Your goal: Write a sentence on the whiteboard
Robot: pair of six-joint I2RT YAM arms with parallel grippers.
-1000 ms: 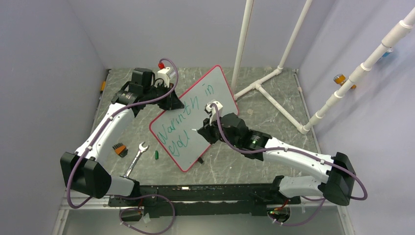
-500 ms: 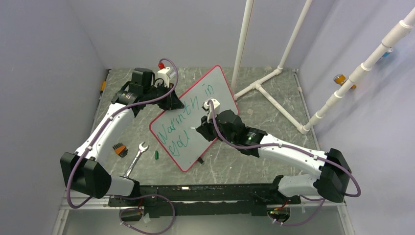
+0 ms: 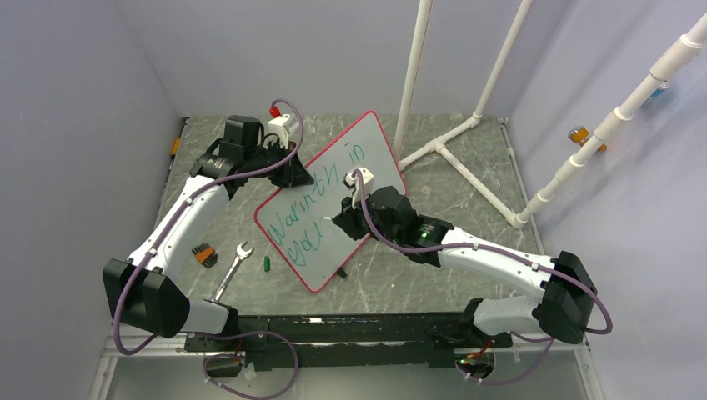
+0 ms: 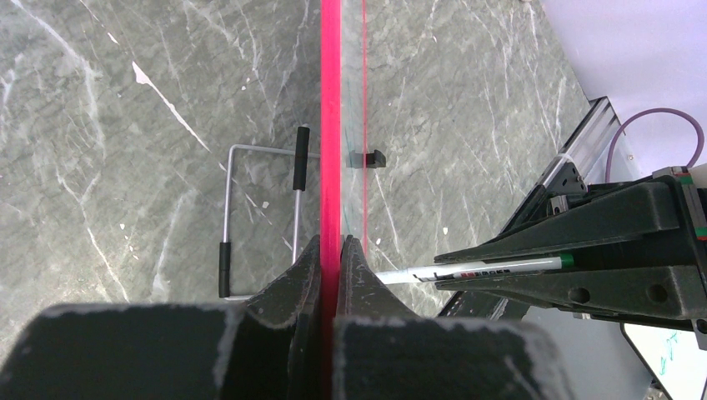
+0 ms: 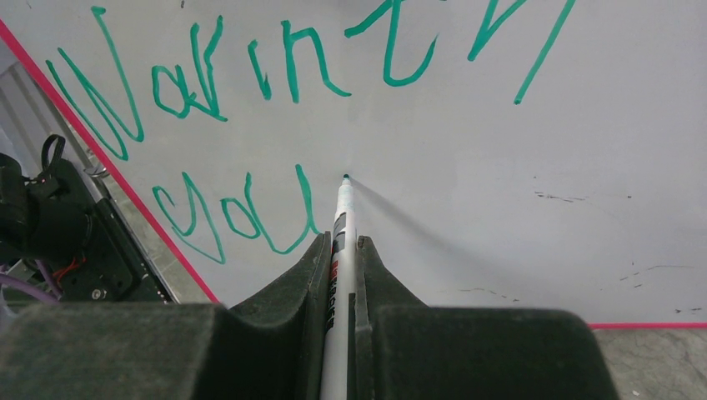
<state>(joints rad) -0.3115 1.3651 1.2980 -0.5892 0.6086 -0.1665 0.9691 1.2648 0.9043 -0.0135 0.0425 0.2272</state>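
Right pincer (image 5: 340, 242) slightly leftward; one marker (image 5: 343, 208), one whiteboard (image 5: 517, 183), apparently two-line sentence (image 3: 315, 198).

Pipe frame (image 3: 438, 146) possibly against whiteboard (image 3: 383, 162) corner

Smooth, faintly glossy white face on whiteboard (image 3: 323, 260); rim (image 4: 331, 125) glossy red plastic. Grey marble-look table (image 3: 392, 275), smooth, slight sheen. Bright bare-metal wrench (image 3: 233, 268). Smooth white plastic marker (image 5: 343, 223). Matt black plastic fingers (image 5: 292, 287) on right gripper (image 5: 340, 243), edges scuffed pale.
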